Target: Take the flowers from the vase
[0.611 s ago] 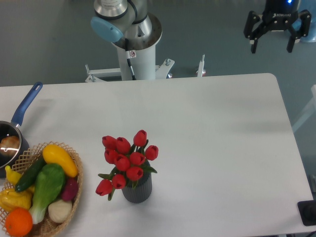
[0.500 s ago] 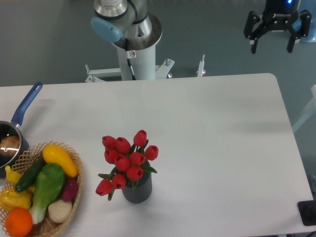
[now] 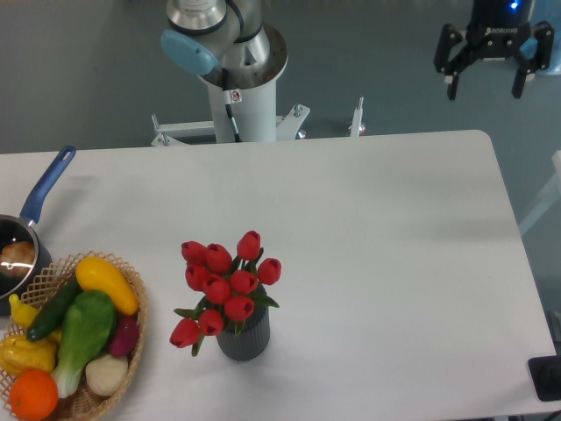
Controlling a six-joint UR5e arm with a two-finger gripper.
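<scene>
The flowers [image 3: 223,289], a bunch of red tulips with green leaves, stand in the vase [image 3: 243,338], a small dark grey ribbed cylinder near the table's front edge, left of the middle. My gripper [image 3: 484,86] hangs open at the top right, beyond the table's far right corner, far from the flowers. Nothing is between its black fingers.
A wicker basket [image 3: 133,329] of colourful vegetables sits at the front left, close to the vase. A blue-handled saucepan [image 3: 39,197] lies at the left edge. The arm's white base column [image 3: 244,96] stands behind the table's far edge. A dark object [image 3: 546,379] sits at the front right corner.
The gripper has shifted very slightly to the right. The flowers and vase have not moved.
</scene>
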